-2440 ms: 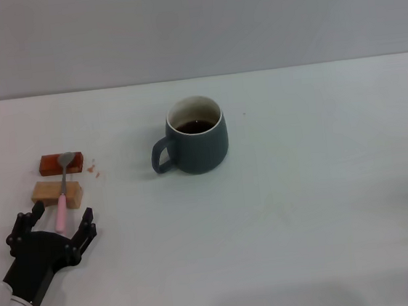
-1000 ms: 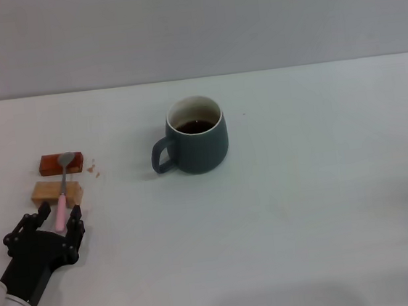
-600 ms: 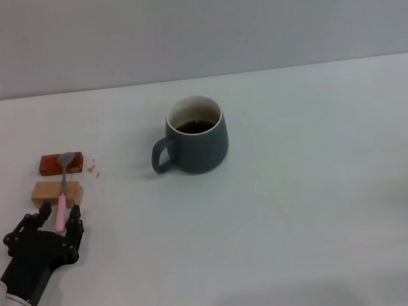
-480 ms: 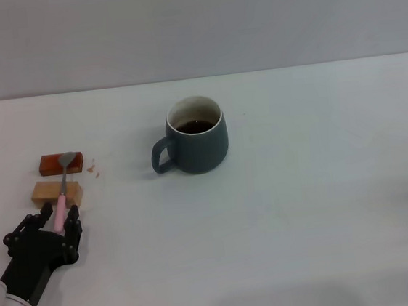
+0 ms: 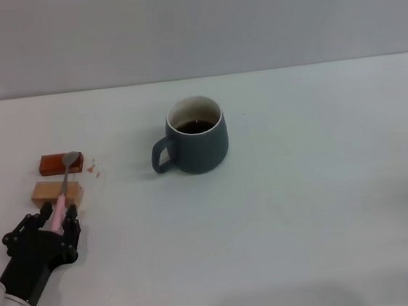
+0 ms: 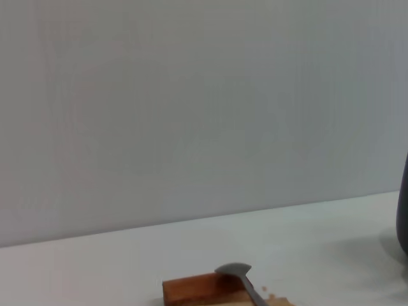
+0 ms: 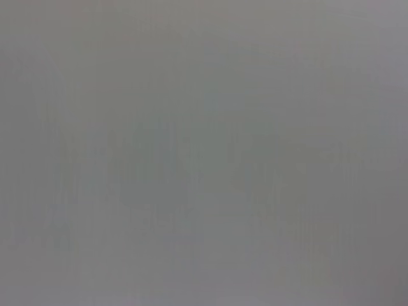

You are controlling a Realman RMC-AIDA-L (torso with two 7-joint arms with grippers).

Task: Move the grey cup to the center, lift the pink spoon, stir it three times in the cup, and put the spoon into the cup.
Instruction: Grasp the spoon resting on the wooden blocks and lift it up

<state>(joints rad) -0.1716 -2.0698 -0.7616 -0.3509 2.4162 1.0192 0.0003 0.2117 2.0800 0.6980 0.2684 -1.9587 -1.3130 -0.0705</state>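
A: So, where is the task judged to be?

B: Early. The grey cup [image 5: 197,135] is already seen near the middle of the desk [image 5: 324,184], upright, dark liquid inside. That step is taken as done.

A: And the spoon?

B: The pink spoon [image 5: 62,188] is bridged across the tan block [image 5: 56,192] and the red-brown block [image 5: 61,163], bowl on the red-brown one. The pink handle end is between the left pincer's part-open fingers, not yet pinched. In the left wrist view the spoon bowl [image 6: 236,270] is seen at the red-brown block's [image 6: 197,288] top edge; whether it is touching cannot be told.

A: Right arm?

B: Not seen in the head view; nothing is shown by its wrist camera.

A: Remaining?

B: The lift, carry to the cup, three stirs and the drop-in are all judged outstanding.
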